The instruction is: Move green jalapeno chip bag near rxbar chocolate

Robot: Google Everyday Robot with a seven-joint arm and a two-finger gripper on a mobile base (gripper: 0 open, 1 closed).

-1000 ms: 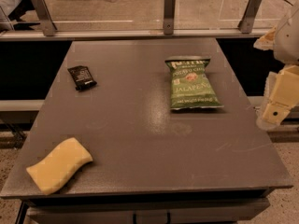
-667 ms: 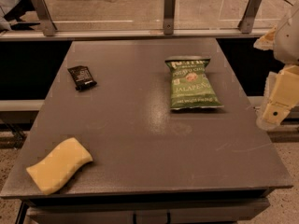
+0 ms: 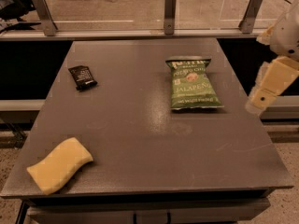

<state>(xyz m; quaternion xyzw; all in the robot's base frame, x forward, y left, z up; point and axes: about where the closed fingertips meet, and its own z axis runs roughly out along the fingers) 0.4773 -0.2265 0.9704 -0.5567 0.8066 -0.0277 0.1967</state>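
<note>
Chip bag (image 3: 194,84) flat; pincer (image 3: 258,101) off table (image 3: 140,162)

- One camera is looking down on the table (image 3: 140,139) from above its near edge, tilting steeply forward.
- It is facing the far edge, where a rail (image 3: 140,32) with upright posts is crossing the top of the view.
- It is sitting close, so the tabletop is filling most of the frame.
- The gripper (image 3: 257,105) is hanging at the frame's right edge, beyond the table's right side, near the bag (image 3: 193,84).
</note>
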